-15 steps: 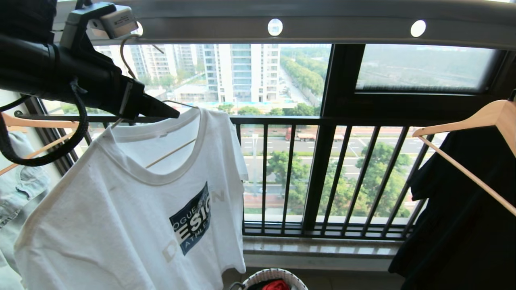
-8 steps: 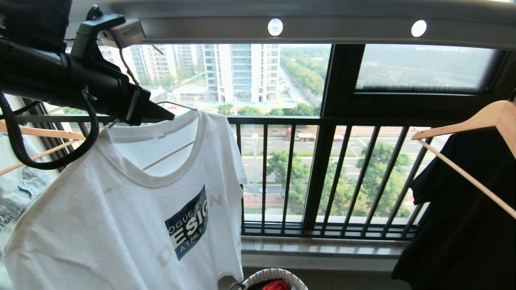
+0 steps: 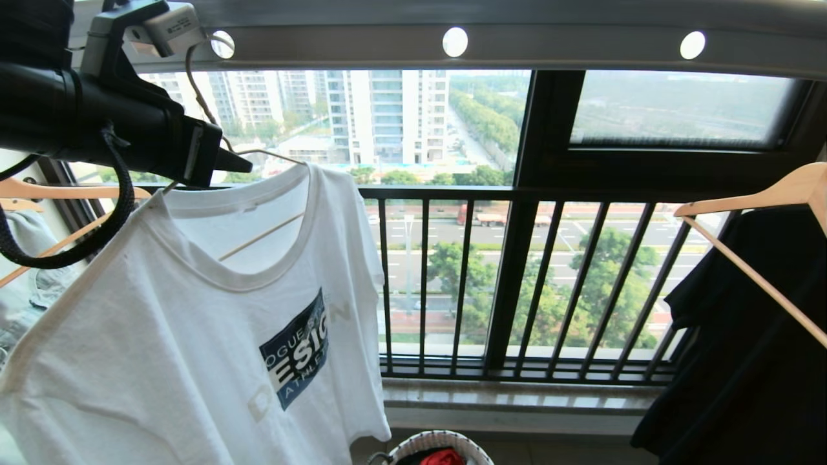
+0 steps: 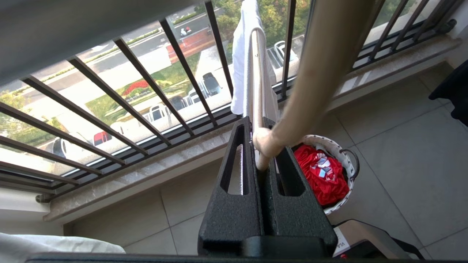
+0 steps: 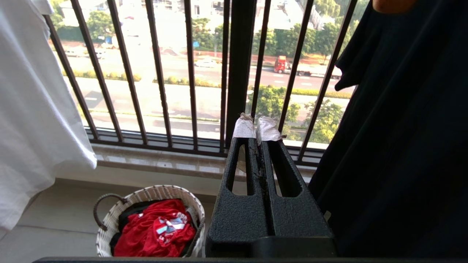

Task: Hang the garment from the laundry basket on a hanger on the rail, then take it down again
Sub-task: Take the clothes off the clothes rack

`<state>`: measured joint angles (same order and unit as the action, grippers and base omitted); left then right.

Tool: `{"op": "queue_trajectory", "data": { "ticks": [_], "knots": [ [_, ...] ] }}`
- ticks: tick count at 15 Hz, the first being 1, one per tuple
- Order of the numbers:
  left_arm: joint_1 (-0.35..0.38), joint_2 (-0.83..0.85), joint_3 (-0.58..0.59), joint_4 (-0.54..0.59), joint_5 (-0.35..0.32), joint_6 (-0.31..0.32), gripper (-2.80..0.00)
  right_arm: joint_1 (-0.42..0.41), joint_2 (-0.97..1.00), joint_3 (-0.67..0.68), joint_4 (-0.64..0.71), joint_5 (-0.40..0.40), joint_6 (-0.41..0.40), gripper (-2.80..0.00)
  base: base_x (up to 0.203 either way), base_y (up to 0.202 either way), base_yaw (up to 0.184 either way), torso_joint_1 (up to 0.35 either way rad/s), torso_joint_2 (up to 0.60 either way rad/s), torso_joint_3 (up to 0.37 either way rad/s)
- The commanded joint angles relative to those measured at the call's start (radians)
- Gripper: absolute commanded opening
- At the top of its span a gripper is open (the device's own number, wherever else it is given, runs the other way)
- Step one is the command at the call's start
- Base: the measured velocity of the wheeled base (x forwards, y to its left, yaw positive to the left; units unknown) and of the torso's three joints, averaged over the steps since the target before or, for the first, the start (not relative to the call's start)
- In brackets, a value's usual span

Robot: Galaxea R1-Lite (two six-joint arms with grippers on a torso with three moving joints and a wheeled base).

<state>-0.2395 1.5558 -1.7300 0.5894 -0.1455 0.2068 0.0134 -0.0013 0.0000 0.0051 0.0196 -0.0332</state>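
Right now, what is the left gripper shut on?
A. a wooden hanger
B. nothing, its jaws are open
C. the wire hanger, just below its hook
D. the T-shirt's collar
C: in the left wrist view the left gripper has its jaws closed on the cream hanger, with the T-shirt hanging from it below the rail.

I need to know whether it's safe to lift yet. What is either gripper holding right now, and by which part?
The left gripper is shut on the hanger at the base of its hook, T-shirt hanging below. The right gripper holds nothing.
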Motion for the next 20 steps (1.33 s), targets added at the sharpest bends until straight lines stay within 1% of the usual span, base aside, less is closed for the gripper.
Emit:
{"op": "queue_trajectory", "data": {
  "ticks": [1,10,14,19,20],
  "knots": [
    [0.003,-0.041,0.001,0.001,0.0,-0.003,-2.8,0.0,0.001,0.002,0.0,0.0,-0.001,-2.8,0.0,0.0,0.0,0.0,0.0,0.0],
    [0.002,-0.103,0.012,0.003,0.002,-0.004,-2.8,0.0,0.001,0.0,0.0,0.0,-0.001,-2.8,0.0,0.0,0.0,0.0,0.0,0.0],
    [0.0,-0.164,0.024,0.007,-0.001,-0.003,-2.8,0.0,0.001,0.0,0.001,0.0,-0.001,-2.8,0.0,0.0,0.0,0.0,0.0,0.0],
    [-0.021,-0.224,0.165,0.003,-0.009,-0.011,-2.8,0.0,0.001,0.0,0.0,0.0,-0.001,-2.8,0.0,0.0,0.0,0.0,0.0,0.0],
    [-0.048,-0.231,0.182,0.002,-0.01,-0.027,-2.8,0.0,0.001,0.0,0.0,0.0,-0.001,-2.8,0.0,0.0,0.0,0.0,0.0,0.0]
  ]
}}
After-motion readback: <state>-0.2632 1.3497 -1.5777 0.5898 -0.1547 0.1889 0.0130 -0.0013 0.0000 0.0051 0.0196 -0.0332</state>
